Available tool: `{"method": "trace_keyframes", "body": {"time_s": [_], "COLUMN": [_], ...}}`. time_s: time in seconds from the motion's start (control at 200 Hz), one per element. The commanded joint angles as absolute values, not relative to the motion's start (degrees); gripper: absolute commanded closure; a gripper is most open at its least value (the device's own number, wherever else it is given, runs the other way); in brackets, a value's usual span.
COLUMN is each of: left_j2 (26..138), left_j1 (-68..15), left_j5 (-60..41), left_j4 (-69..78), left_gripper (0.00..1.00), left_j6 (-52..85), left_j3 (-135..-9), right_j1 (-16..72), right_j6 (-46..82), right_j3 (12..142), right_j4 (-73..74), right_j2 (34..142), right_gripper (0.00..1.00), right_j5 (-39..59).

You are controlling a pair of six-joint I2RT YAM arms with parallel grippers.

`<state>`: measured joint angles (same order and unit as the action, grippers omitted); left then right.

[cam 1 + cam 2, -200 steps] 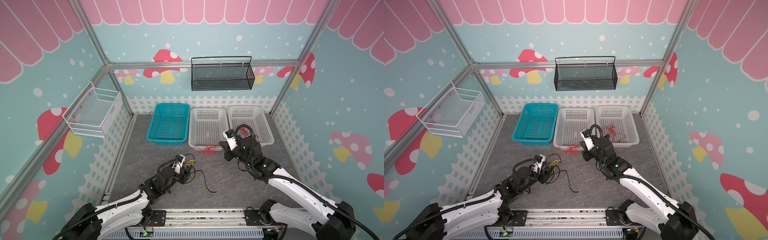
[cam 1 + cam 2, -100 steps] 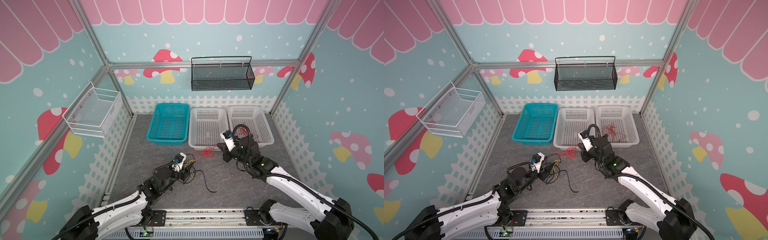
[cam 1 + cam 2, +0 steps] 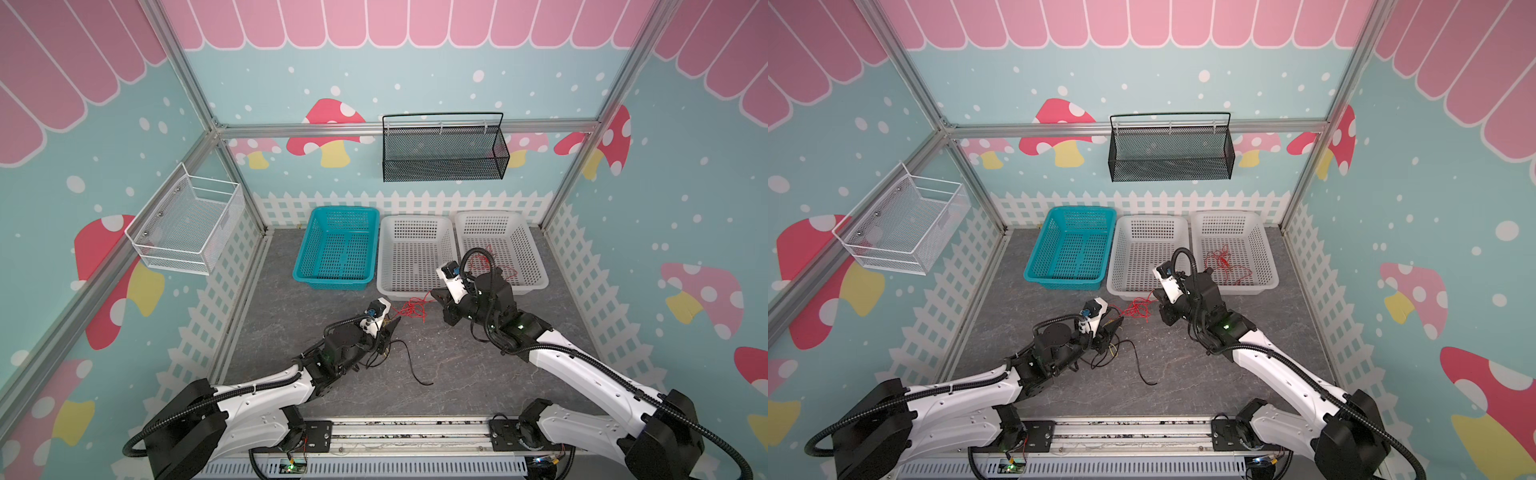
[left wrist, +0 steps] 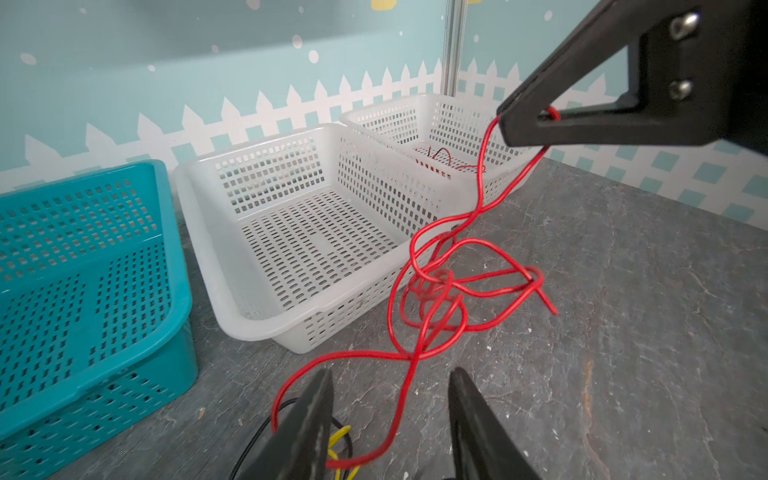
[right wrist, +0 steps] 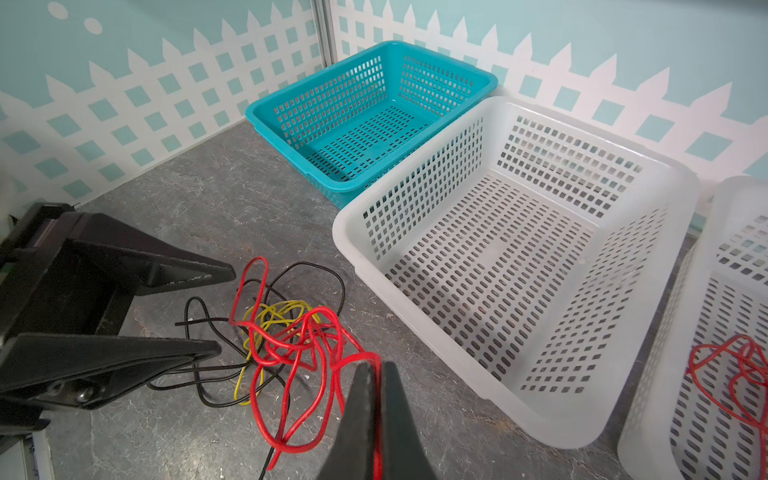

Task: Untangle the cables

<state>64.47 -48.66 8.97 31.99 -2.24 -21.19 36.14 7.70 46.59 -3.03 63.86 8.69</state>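
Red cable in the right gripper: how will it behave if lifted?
Likely floppy: red cable sags in loops below the right gripper. Probably light, being so thin. Shouldn't drag the yellow cable along, since it hangs free of it.

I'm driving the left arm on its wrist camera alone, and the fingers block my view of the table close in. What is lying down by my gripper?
Observer: The right wrist view shows a yellow cable bunched beside your left gripper. It overlaps the red cable and a black cable.
Operator: Where does the black one run from there?
Observer: In a top view its loose end trails across the table towards the near edge, away from the bundle.
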Motion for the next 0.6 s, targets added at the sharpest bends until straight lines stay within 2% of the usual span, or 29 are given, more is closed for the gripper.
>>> {"method": "trace_keyframes", "body": {"time_s": [0.0, 0.13, 0.285, 0.415, 0.48, 0.595], "left_j2": [65.9, 67.2, 68.9, 70.2, 70.6, 70.4], "left_j1": [-49.1, -49.3, -49.4, -49.5, -49.5, -49.5], "left_j5": [9.1, 8.4, 7.5, 9.0, 9.9, 13.1], "left_j4": [34.0, 34.4, 35.2, 35.8, 35.7, 35.7], "left_gripper": [0.64, 0.72, 0.73, 0.88, 1.0, 1.0], "left_j6": [-3.6, -3.3, -2.9, -2.6, -2.4, -1.5], "left_j3": [-22.7, -22.8, -23.0, -23.5, -23.8, -23.4], "right_j1": [36.5, 36.5, 36.5, 36.5, 36.5, 36.5], "right_j6": [6.8, 6.8, 6.9, 7.1, 7.4, 9.8], "right_j3": [48.9, 49.2, 49.3, 49.1, 49.0, 48.9], "right_j4": [-2.6, -2.6, -2.7, -2.6, -2.6, -3.5], "right_j2": [64.1, 63.9, 63.6, 63.3, 63.0, 62.4], "right_gripper": [1.0, 1.0, 1.0, 1.0, 1.0, 1.0], "right_j5": [10.4, 11.0, 11.7, 11.9, 10.4, 0.9]}}
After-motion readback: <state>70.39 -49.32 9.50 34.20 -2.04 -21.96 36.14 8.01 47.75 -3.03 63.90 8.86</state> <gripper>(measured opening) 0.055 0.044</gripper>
